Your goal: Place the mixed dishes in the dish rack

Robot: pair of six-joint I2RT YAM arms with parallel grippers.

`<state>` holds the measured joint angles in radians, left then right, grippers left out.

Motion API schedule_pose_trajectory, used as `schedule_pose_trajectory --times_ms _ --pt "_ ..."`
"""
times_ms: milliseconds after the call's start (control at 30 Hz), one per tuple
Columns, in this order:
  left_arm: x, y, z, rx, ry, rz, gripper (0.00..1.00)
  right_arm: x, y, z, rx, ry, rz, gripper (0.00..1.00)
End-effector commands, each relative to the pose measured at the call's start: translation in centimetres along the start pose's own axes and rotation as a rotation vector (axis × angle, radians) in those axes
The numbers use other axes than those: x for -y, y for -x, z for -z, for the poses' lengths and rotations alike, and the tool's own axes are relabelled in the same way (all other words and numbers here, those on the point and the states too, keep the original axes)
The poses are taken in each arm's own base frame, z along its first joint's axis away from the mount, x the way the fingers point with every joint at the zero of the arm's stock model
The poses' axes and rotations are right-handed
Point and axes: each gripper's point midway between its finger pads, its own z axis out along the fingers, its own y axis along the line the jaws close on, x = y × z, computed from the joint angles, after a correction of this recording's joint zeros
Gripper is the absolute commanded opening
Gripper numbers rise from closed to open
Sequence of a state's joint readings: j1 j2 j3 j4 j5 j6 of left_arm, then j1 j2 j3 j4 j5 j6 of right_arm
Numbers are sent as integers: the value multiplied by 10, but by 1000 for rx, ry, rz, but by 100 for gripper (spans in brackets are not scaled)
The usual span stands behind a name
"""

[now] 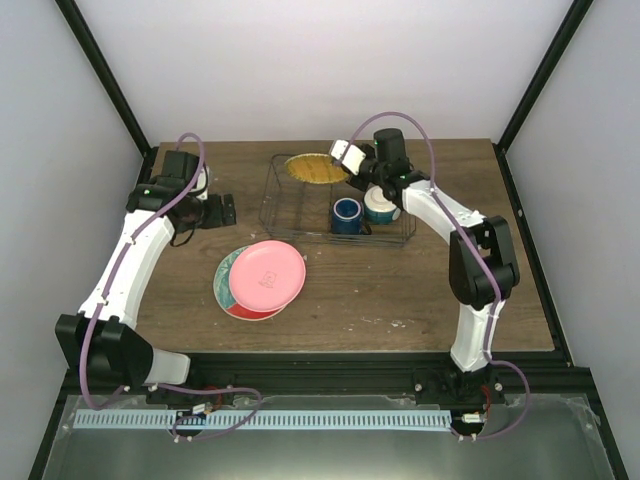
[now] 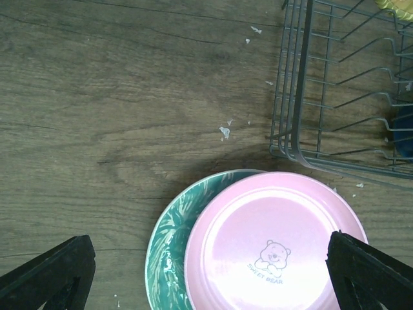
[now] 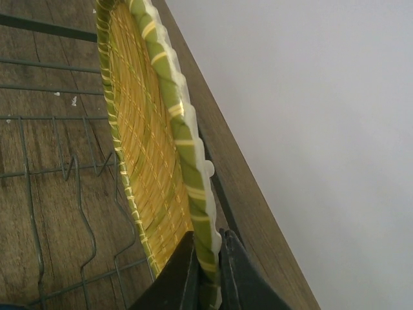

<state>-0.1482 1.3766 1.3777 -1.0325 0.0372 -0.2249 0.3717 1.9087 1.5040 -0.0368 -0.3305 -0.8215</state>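
On the bench (image 1: 400,300), the woven-pattern plate (image 3: 148,148) is held on edge at the far-left end of the dish rack (image 1: 300,232), clamped in the right jaws. The pink plate (image 1: 267,275), stacked on a green plate (image 1: 222,285) near the rack's front edge with open bench beside it, is not yet loaded. The left jaws are spread wide. The blue mug (image 1: 347,215) and teal bowl (image 1: 381,206) are already racked.

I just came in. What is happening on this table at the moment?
The right gripper is shut on the rim of the woven-pattern plate, holding it on edge at the far end of the dish rack. The blue mug and the small bowl already sit in the rack. The pink plate lies on a green plate on the table, with the open left gripper above them.
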Motion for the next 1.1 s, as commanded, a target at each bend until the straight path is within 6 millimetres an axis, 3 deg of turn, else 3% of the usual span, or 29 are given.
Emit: schedule_pose_trajectory --times_ms 0,200,400,600,867,1067 --pt "-5 -4 -2 -18 21 14 100 0 6 -10 39 -12 -4 1" --pt "-10 -20 -9 -68 36 40 100 -15 -3 -25 10 27 -11 3" --pt "-12 -37 -13 -108 35 58 100 -23 -6 -31 -14 35 -19 20" --pt "-12 -57 -19 -165 19 75 99 -18 -2 -25 -40 7 -33 38" --pt "-26 -87 -30 -242 80 108 98 -11 32 5 -72 -43 -33 53" --pt "-39 -105 -46 -304 148 119 99 -20 77 42 -67 -47 -107 85"
